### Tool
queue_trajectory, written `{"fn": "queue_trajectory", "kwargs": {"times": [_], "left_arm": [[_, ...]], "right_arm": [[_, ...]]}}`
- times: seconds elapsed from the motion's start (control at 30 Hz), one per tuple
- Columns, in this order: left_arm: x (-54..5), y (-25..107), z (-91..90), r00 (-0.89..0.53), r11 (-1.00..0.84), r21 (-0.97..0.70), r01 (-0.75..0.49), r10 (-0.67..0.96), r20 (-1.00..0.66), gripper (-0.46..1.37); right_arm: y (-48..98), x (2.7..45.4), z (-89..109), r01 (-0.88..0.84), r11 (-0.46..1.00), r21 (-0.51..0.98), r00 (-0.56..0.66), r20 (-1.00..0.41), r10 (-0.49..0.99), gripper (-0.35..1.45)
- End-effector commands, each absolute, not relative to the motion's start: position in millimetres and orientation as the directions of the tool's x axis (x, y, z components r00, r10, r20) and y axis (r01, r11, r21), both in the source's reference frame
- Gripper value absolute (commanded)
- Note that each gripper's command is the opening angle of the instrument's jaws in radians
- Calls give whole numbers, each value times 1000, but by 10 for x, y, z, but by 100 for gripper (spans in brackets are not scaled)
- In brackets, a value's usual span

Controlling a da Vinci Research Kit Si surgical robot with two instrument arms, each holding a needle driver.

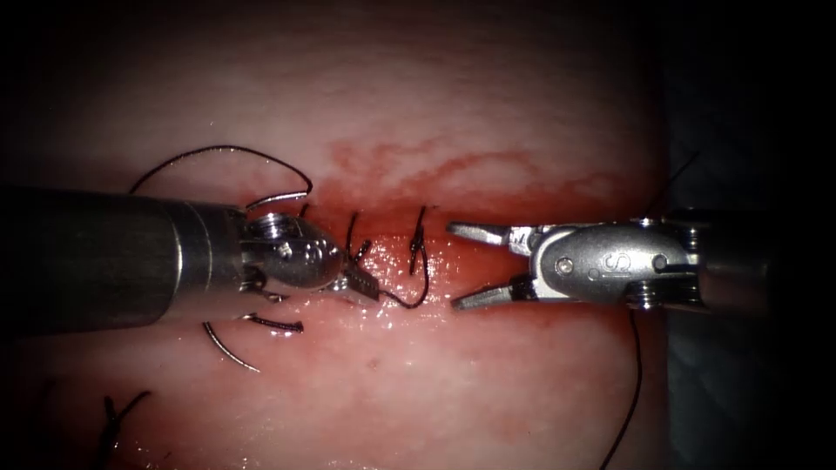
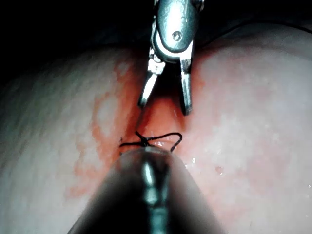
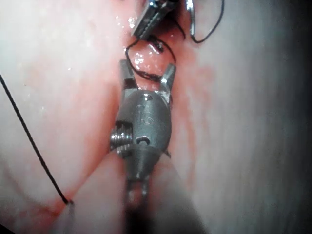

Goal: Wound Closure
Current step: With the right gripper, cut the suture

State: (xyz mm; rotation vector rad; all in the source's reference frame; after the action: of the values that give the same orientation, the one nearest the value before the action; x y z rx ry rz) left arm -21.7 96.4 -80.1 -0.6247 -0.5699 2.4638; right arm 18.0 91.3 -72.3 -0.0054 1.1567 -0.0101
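One tissue (image 1: 435, 383), wet with red fluid (image 1: 453, 174), is ringed by darkness. Two grippers are counted: the left gripper (image 1: 366, 285) is pressed together on the thread (image 1: 427, 277). The right gripper (image 1: 461, 266), at three o'clock from it, is spread and empty. One needle (image 1: 279, 198) is laid unheld on the tissue at nine o'clock.

Dark thread (image 1: 421, 261) knotted over red cut (image 1: 392, 248)
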Motion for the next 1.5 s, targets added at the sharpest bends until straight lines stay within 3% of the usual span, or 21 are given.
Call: {"fn": "queue_trajectory", "kwargs": {"times": [0.03,0.77,1.5], "left_arm": [[-216,964,-802,-753,-771,-508,-385,581,-310,-35],[-227,972,-850,-761,-782,-494,-379,567,-314,-35],[-231,962,-862,-764,-785,-489,-380,564,-313,-35]], "right_arm": [[913,181,-721,7,1000,-15,401,-916,-17,119],[911,212,-697,-52,995,-86,265,-962,-69,123],[903,237,-690,-77,992,-102,240,-967,-80,121]]}}
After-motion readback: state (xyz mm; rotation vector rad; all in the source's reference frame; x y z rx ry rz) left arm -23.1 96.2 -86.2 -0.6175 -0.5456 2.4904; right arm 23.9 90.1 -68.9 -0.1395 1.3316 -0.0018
